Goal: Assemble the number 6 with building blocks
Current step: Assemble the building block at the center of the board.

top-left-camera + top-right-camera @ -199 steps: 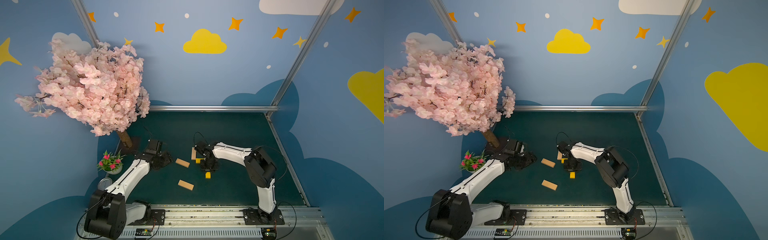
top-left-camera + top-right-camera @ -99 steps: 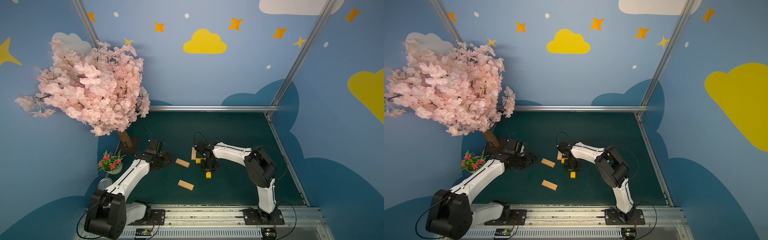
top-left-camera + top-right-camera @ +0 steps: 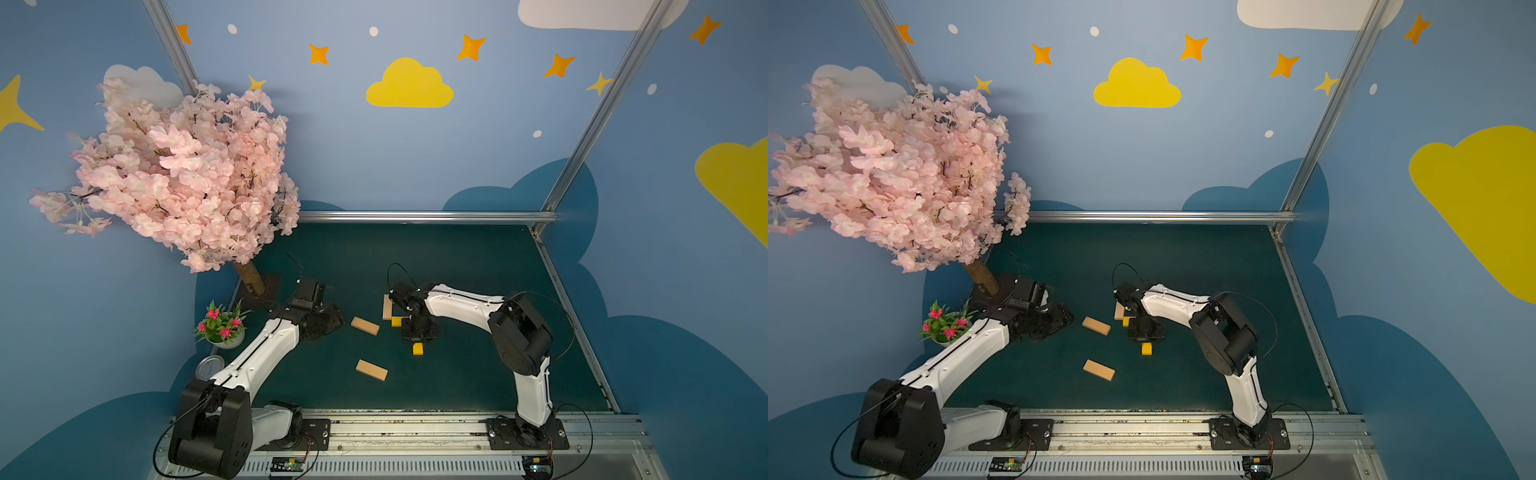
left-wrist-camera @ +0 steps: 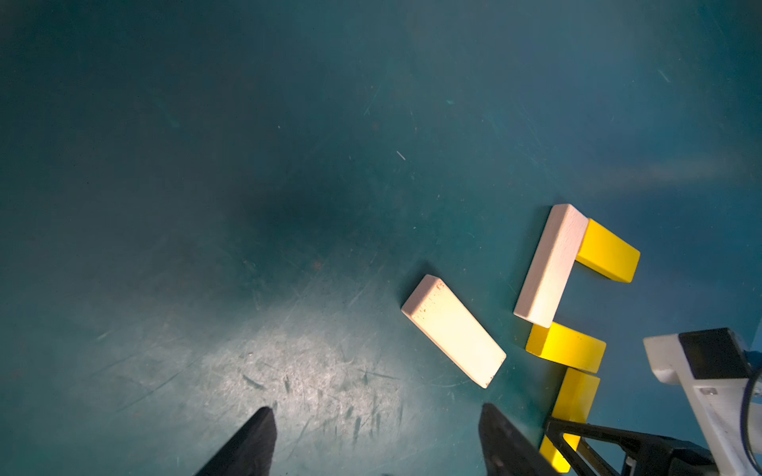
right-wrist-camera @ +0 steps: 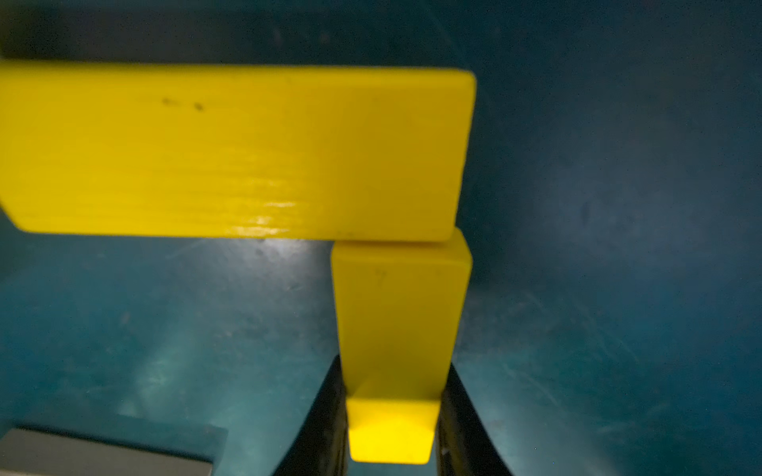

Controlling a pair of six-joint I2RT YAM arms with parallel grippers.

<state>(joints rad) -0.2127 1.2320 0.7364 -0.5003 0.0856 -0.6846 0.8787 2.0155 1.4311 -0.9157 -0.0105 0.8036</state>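
My right gripper (image 3: 417,334) (image 5: 393,371) is shut on a yellow block (image 5: 398,321) (image 3: 417,349) lying on the green mat. That block's far end touches the side of a second yellow block (image 5: 235,152) (image 4: 567,346). This second block meets a tan block (image 4: 550,263) (image 3: 387,306), and a third yellow block (image 4: 608,255) sits at the tan block's other end. A loose tan block (image 4: 453,329) (image 3: 365,325) lies just ahead of my left gripper (image 4: 377,416) (image 3: 332,320), which is open and holds nothing. Another tan block (image 3: 371,370) (image 3: 1098,370) lies nearer the front rail.
A pink blossom tree (image 3: 178,174) overhangs the mat's back left corner. A small potted plant (image 3: 222,328) and a round tin (image 3: 210,368) stand beside the left arm. Metal rails (image 3: 415,216) edge the mat.
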